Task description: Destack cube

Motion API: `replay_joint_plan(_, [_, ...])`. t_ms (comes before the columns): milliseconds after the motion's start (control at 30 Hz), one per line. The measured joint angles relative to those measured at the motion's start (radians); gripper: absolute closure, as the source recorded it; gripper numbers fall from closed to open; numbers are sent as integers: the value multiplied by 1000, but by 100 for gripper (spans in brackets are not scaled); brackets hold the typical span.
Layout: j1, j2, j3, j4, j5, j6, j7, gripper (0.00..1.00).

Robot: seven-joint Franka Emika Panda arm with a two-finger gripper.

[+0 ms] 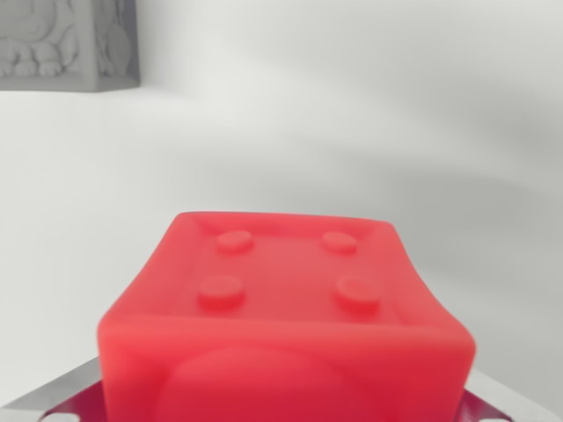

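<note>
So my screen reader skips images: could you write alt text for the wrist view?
A red cube with four round studs on top fills the lower frame, close to the camera. A grey carved block sits at the wrist view's upper left on a white surface.

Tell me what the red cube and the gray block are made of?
The red cube looks like smooth matte plastic or rubber: even color, rounded edges, four molded studs on top. The gray block looks like matte plastic or stone, with a figure carved in relief. Can't tell for sure.
</note>
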Motion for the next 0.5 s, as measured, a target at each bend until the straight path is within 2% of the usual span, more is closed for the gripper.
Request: replay_joint_plan(500, [-38,-31,-10,-45,7,16,-47,100])
